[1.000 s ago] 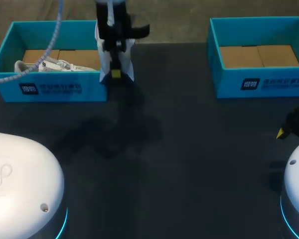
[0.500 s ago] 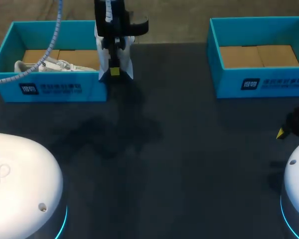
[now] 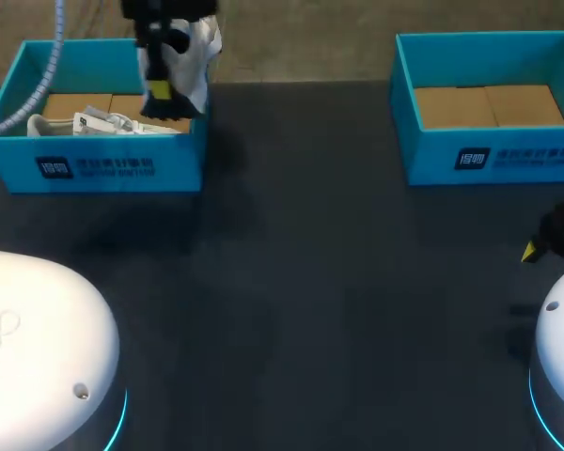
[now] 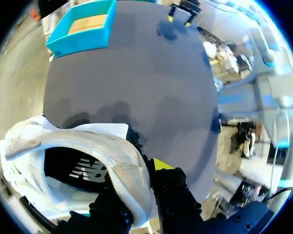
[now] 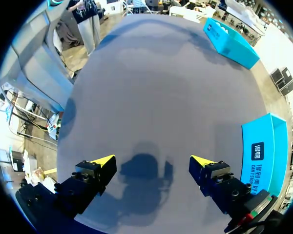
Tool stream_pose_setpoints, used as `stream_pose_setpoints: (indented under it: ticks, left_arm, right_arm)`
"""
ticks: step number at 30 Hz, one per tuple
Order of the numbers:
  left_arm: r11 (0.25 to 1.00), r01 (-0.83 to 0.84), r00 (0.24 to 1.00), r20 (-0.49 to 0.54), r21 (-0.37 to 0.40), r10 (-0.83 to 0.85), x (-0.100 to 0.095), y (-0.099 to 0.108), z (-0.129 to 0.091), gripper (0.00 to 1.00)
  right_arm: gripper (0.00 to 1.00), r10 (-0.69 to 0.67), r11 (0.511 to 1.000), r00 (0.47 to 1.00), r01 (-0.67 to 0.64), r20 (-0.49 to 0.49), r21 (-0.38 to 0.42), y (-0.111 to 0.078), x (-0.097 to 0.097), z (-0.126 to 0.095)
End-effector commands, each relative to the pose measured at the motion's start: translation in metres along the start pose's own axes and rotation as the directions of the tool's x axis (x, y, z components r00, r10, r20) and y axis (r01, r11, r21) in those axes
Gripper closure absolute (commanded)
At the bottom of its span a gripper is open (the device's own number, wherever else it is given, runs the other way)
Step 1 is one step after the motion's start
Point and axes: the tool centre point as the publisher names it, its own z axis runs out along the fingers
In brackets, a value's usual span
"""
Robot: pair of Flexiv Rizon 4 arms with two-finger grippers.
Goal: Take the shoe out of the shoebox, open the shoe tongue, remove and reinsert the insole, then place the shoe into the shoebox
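My left gripper (image 3: 159, 90) is shut on a white shoe (image 3: 197, 45), which hangs above the right end of the left blue shoebox (image 3: 94, 167). In the left wrist view the shoe (image 4: 83, 151) shows its dark inside, and the gripper (image 4: 142, 181) pinches its collar, with one yellow fingertip (image 4: 161, 163) outside the shoe. My right gripper (image 3: 534, 250) stays low at the table's right edge. In its own view the right gripper (image 5: 153, 163) stands open over bare table.
A white bundle (image 3: 103, 122) lies inside the left shoebox on its cardboard floor. A second blue shoebox (image 3: 489, 155) stands at the back right, beside the right gripper in the right wrist view (image 5: 263, 151). The dark tabletop (image 3: 310, 282) stretches between the boxes.
My left gripper has carried the shoe leftward and higher, from beside the left box's right wall to above its right end. The right arm has not moved.
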Motion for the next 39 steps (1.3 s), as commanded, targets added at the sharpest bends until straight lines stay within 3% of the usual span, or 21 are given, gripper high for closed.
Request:
stream_pose_setpoints:
  ticks: [1,10,20,29,39]
  left_arm:
    - [1.000,-0.019,0.998,-0.056,-0.013,0.019,-0.024,0.027,-0.006,1.00]
    - [0.992,0.126,0.991,-0.045,-0.014,-0.127,-0.077,0.087,-0.020,1.00]
    - [0.994,0.108,0.993,-0.039,-0.028,-0.109,-0.120,0.131,-0.027,1.00]
    - [0.996,-0.073,0.997,0.002,-0.057,0.073,-0.126,0.158,-0.027,1.00]
    - [0.921,-0.321,0.936,0.074,-0.220,0.343,-0.124,0.173,-0.031,1.00]
  right_arm:
    - [0.00,0.001,1.000,1.000,-0.001,0.002,0.004,0.001,0.001,0.001]
    - [0.00,0.001,1.000,1.000,-0.001,0.002,0.004,0.001,0.001,0.001]
    - [0.00,0.001,1.000,1.000,-0.001,0.002,0.004,0.001,0.001,0.001]
    - [0.00,0.001,1.000,1.000,-0.001,0.002,0.004,0.001,0.001,0.001]
    - [0.00,0.001,1.000,1.000,-0.001,0.002,0.004,0.001,0.001,0.001]
